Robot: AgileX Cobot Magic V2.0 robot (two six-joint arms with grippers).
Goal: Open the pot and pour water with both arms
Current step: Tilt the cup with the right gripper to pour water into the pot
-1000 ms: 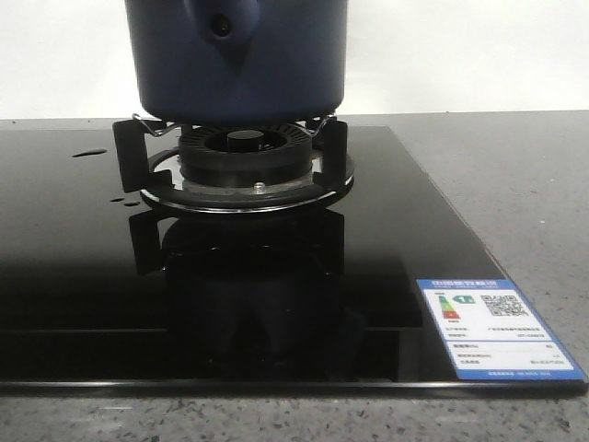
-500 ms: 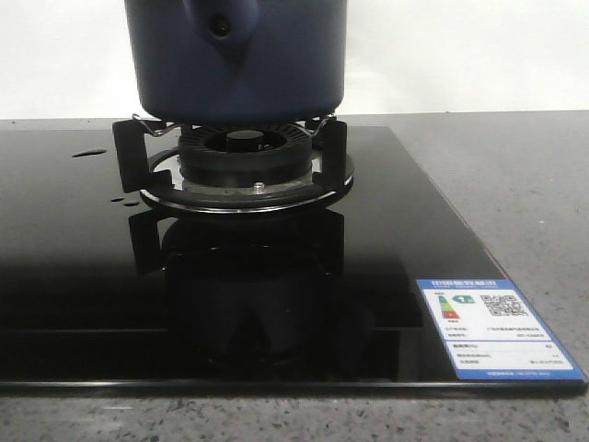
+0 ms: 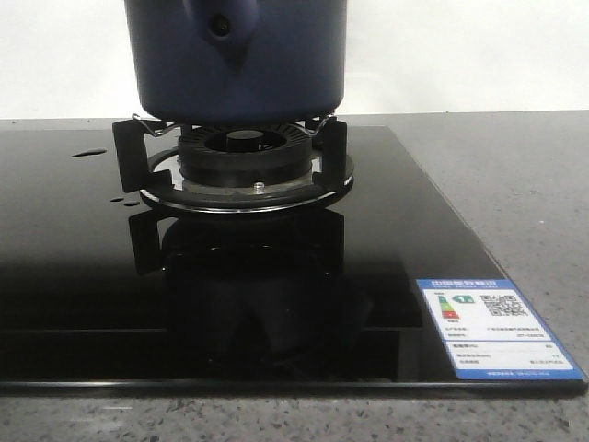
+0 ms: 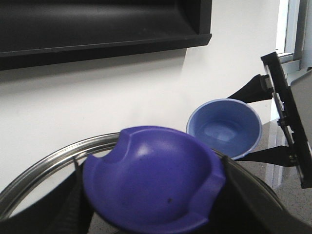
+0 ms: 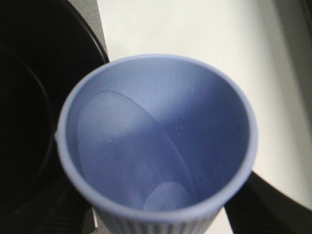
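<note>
The dark navy pot [image 3: 239, 64] stands on the gas burner [image 3: 244, 152], its handle bracket [image 3: 221, 28] facing the camera and its top cut off by the frame. Neither gripper shows in the front view. My left gripper [image 4: 153, 204] is shut on the purple-blue knob [image 4: 151, 175] of the steel-rimmed lid [image 4: 44, 163], held up in the air. My right gripper [image 5: 161, 214] is shut on the pale blue ribbed cup [image 5: 156, 141], which is tilted beside a dark round opening [image 5: 29, 97]. The cup also shows in the left wrist view [image 4: 224, 126].
The black glass hob [image 3: 83, 267] has a blue energy label [image 3: 492, 327] at its front right corner and a few droplets [image 3: 87, 153] at the left. Grey stone counter [image 3: 515, 184] lies to the right. A dark hood [image 4: 97, 24] hangs on the white wall.
</note>
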